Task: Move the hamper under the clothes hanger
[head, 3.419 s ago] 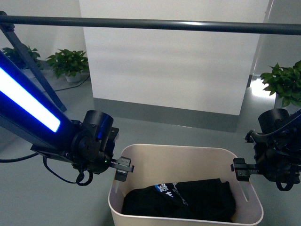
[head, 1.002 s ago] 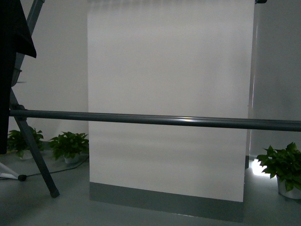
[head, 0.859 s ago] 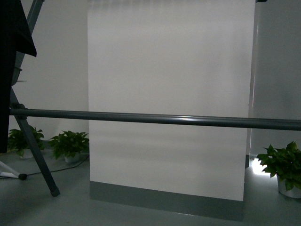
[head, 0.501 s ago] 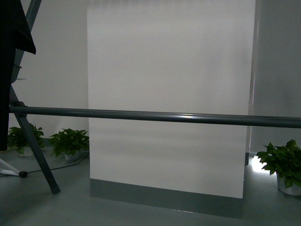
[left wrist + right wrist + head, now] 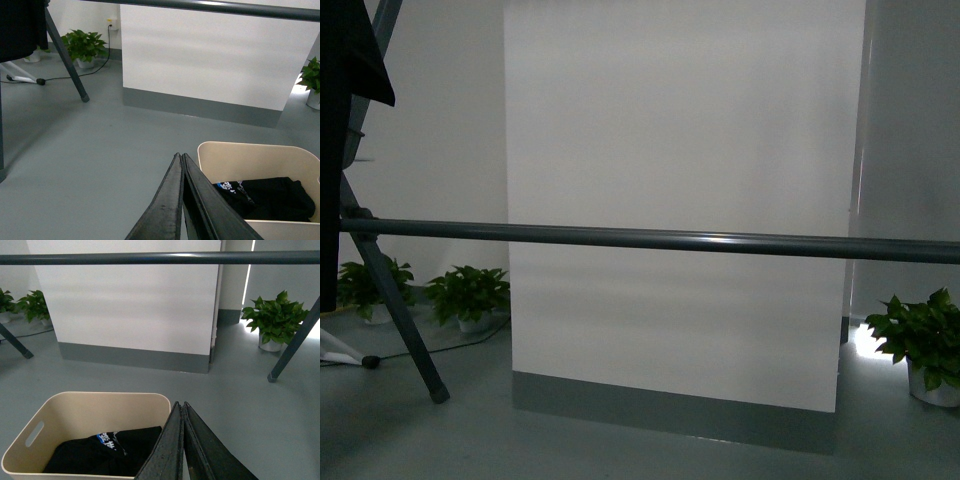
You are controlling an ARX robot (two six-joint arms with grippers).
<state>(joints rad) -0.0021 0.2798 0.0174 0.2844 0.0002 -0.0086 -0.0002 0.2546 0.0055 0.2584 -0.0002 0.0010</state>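
hamper (image 5: 260, 160) beside closed, empty fingers (image 5: 181, 165)

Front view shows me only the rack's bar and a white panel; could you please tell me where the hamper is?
Observer: Both wrist views show the hamper on the grey floor, low between the arms and below your frame.
Operator: Is either gripper holding it?
Observer: No. The left gripper and the right gripper are both shut on nothing, each just outside a hamper wall.
Operator: Is anything inside it?
Observer: A black garment with blue-and-white print lies on its bottom.
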